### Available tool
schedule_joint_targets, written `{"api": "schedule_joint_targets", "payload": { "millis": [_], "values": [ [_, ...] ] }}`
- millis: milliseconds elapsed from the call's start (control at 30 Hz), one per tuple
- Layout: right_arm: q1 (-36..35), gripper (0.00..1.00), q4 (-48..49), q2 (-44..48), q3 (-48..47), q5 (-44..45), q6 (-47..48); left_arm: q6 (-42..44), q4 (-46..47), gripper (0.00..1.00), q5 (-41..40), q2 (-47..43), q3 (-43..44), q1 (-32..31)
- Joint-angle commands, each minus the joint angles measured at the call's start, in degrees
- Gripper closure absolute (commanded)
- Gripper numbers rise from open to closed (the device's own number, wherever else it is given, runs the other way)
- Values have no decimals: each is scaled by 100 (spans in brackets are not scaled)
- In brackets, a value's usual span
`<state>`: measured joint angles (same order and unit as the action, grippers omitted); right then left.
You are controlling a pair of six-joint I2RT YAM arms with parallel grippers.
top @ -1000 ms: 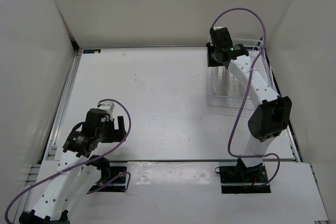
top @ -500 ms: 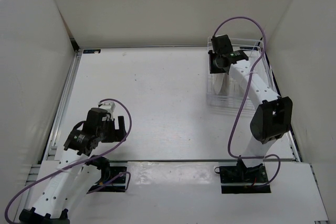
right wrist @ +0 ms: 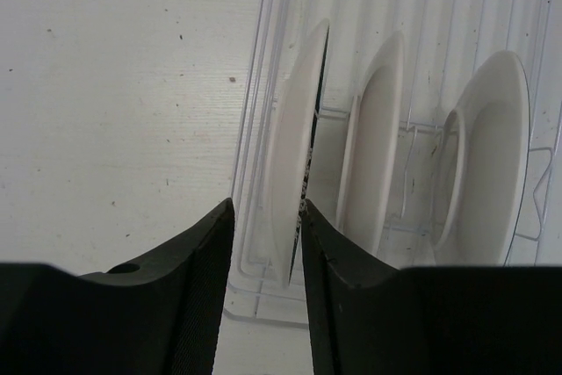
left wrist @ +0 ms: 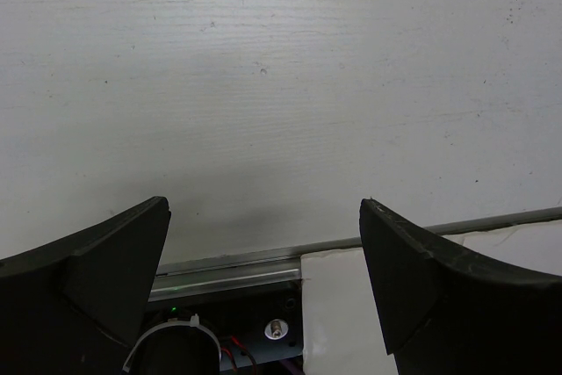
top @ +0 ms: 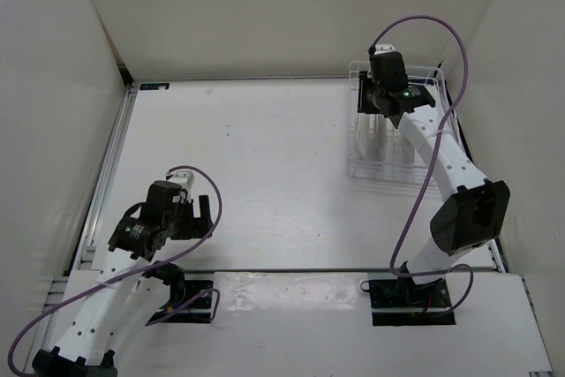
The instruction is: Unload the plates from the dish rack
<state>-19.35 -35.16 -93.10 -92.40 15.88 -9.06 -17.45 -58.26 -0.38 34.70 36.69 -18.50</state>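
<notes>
The white wire dish rack (top: 388, 168) stands at the back right; its wires also show in the right wrist view (right wrist: 272, 6). Three pale dishes stand on edge in it. The leftmost plate (right wrist: 294, 129) is white with a dark patterned rim. A second white plate (right wrist: 378, 147) and a deeper dish (right wrist: 492, 147) stand to its right. None looks plainly silver-grey. My right gripper (top: 375, 105) (right wrist: 268, 208) is above the rack, jaws narrowly apart and straddling the leftmost plate's rim, with a gap on the left side. My left gripper (top: 196, 214) (left wrist: 263, 204) is open and empty.
White walls enclose the table on three sides. A metal rail (left wrist: 228, 270) and a white board run along the near edge under my left gripper. A purple cable (top: 441, 33) loops above my right arm.
My right gripper has moved right and towards the back over the rack, and its elbow has swung right and nearer. The left arm has not moved.
</notes>
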Motion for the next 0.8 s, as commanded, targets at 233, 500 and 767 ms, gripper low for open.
{"api": "schedule_joint_targets", "payload": {
  "millis": [233,500,767],
  "values": [
    [54,60,-26,-340,-384,-217,-105,-4,34,0,65,2,40,-4],
    [195,60,-61,-700,-428,-278,-202,-4,34,0,65,-16,49,4],
    [371,80,26,-736,-208,-533,-210,-4,34,0,65,-16,32,-4]
  ]
}}
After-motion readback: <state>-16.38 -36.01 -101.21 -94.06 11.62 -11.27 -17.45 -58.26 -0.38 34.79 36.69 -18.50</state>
